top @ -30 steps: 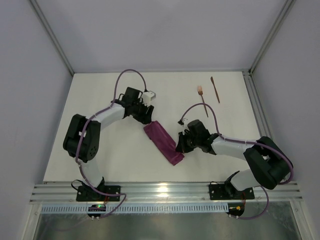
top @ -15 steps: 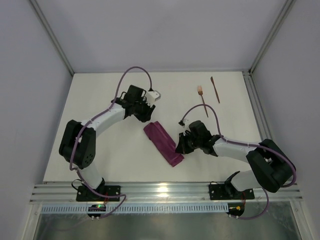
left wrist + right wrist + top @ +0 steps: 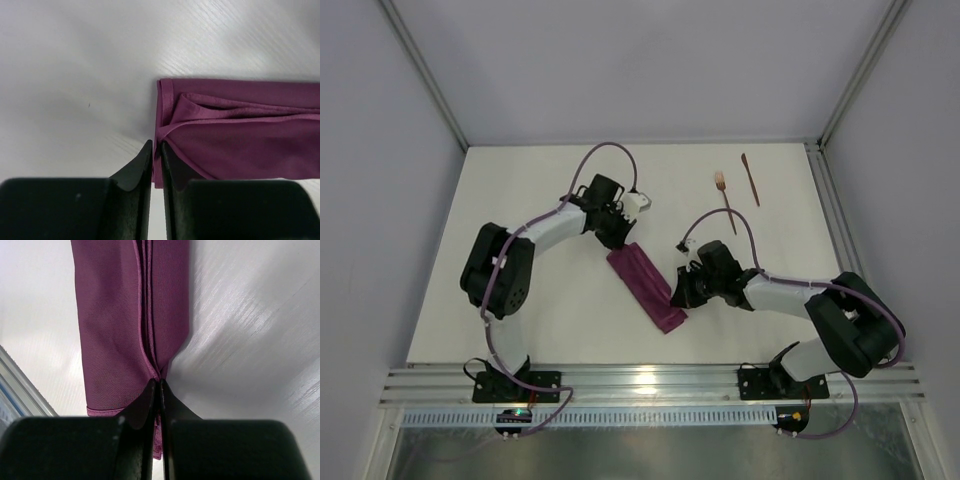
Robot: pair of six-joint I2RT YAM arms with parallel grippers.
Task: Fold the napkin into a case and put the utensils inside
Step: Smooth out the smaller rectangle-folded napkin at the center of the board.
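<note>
From overhead, the wrist housings conceal the fingertips of my left gripper (image 3: 156, 155) and my right gripper (image 3: 159, 390). The magenta-purple folded cloth (image 3: 240, 140) is cut off by the right edge of my left wrist view and the top edge of my right wrist view. The slim copper-coloured metal fork (image 3: 726, 203) and thin copper-coloured knife (image 3: 750, 180) appear too small to resolve tines or blade edge

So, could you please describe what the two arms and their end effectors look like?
The left arm and right arm share white link shells and bulky black joint housings, each with a looping purple cable. The left end effector and right end effector have matte black wedge-shaped fingers tapering to thin tips. A small white block sits by the left wrist.
</note>
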